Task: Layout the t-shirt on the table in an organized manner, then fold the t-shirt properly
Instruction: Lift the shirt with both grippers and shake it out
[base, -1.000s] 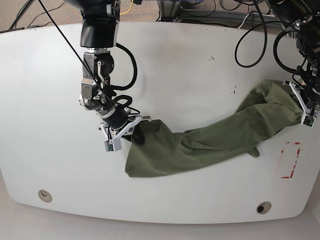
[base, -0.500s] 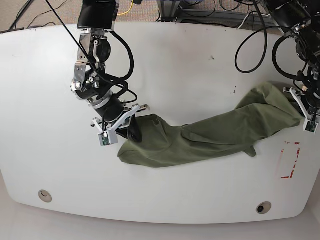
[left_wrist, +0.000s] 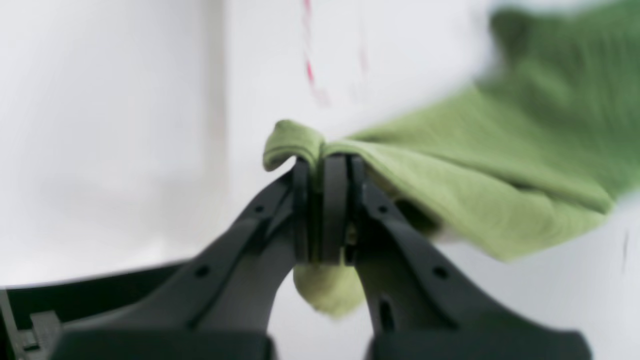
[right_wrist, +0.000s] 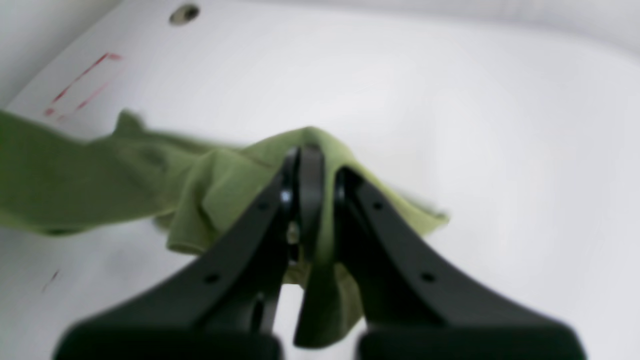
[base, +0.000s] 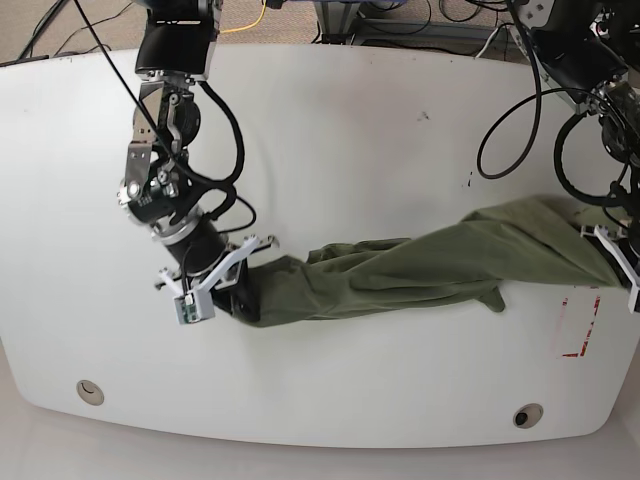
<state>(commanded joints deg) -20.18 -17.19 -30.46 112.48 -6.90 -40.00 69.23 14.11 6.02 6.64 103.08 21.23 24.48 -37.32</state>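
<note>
The olive-green t-shirt (base: 420, 265) is stretched as a long, bunched band across the table (base: 400, 130), held at both ends. In the base view my right gripper (base: 238, 292) pinches the shirt's left end and my left gripper (base: 612, 256) holds its right end near the table edge. The left wrist view shows the left gripper (left_wrist: 327, 167) shut on a fold of t-shirt (left_wrist: 450, 170), cloth draping over the fingertips. The right wrist view shows the right gripper (right_wrist: 312, 160) shut on a ridge of t-shirt (right_wrist: 225, 180), the rest trailing away leftward.
A red tape rectangle (base: 578, 322) lies just below the shirt's right end. Two grommet holes (base: 90, 390) (base: 527, 415) sit near the front edge. Small dark specks (base: 467, 181) mark the table's back right. Cables hang behind the far edge.
The two grippers have pulled apart, the right one toward the base view's left and the left one toward its right and front. The shirt went from a slack diagonal heap to a taut, narrower band.
</note>
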